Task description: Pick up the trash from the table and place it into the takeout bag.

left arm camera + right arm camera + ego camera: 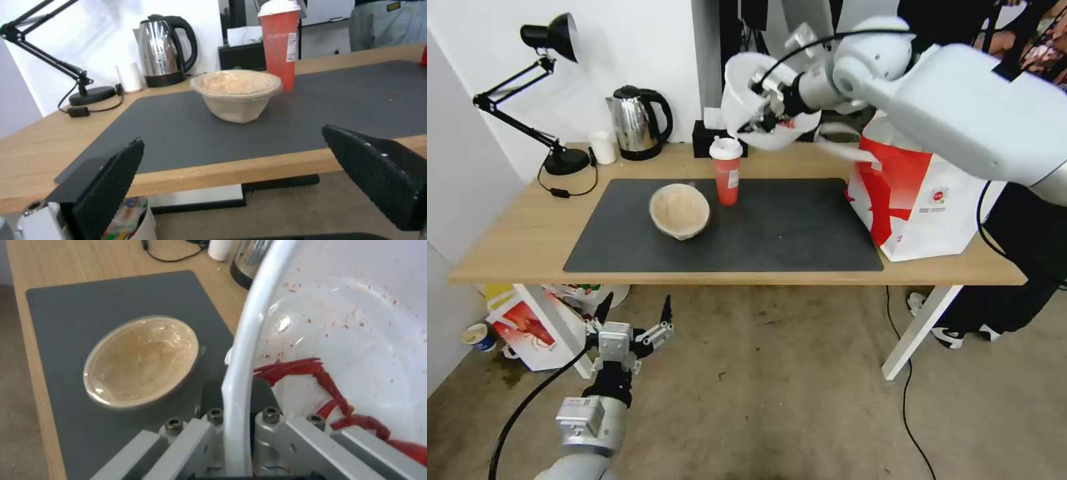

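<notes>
My right gripper [767, 112] is shut on the rim of the wide white plastic bowl [746, 87]. It holds the bowl tilted high over the table's back edge, just left of the takeout bag [924, 200]. In the right wrist view the bowl [356, 323] has red crayfish scraps [320, 380] inside, and its rim is pinched at the gripper [236, 436]. The beige lidded bowl [679, 211] and the red drink cup [726, 172] stand on the dark mat [787, 233]. My left gripper [634, 319] hangs open below the table's [520, 233] front edge, facing the beige bowl [236, 96].
A black desk lamp [547, 93], a steel kettle [639, 123], a small white cup [603, 147] and a black tissue box [707, 139] line the back edge. A red-and-white package [527, 333] sits on the floor under the table. A person's legs [1027, 267] are behind the bag.
</notes>
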### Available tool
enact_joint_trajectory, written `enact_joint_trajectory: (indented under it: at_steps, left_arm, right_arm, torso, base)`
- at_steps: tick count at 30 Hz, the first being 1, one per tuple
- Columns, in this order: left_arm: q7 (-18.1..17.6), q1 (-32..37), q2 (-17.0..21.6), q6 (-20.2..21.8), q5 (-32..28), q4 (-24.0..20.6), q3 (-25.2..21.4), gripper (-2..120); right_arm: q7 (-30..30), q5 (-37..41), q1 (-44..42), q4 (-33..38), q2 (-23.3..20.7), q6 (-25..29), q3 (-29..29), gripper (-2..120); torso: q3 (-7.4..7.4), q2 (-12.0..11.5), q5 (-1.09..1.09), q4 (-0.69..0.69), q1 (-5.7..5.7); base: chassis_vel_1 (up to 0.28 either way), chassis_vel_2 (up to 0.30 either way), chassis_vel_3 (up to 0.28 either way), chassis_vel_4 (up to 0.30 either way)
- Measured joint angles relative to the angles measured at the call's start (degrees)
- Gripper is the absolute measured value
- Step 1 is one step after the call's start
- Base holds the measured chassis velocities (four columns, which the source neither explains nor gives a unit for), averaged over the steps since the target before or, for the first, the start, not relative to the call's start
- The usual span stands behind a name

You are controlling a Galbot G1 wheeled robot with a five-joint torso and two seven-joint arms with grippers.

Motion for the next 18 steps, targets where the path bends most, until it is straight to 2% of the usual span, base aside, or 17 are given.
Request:
enact_joint_trajectory:
  at_steps: [18]
  left_arm:
    - [0.0, 0.0, 0.0, 0.0, 0.0, 0.0, 0.0, 100]
  right_arm:
    - [-0.1, 0.0, 0.5, -2.2, 2.6, 0.0, 0.9, 0]
  torso:
    - [0.00, 0.0, -0.01, 0.01, 0.00]
  base:
    - [0.000, 0.000, 0.000, 0.000]
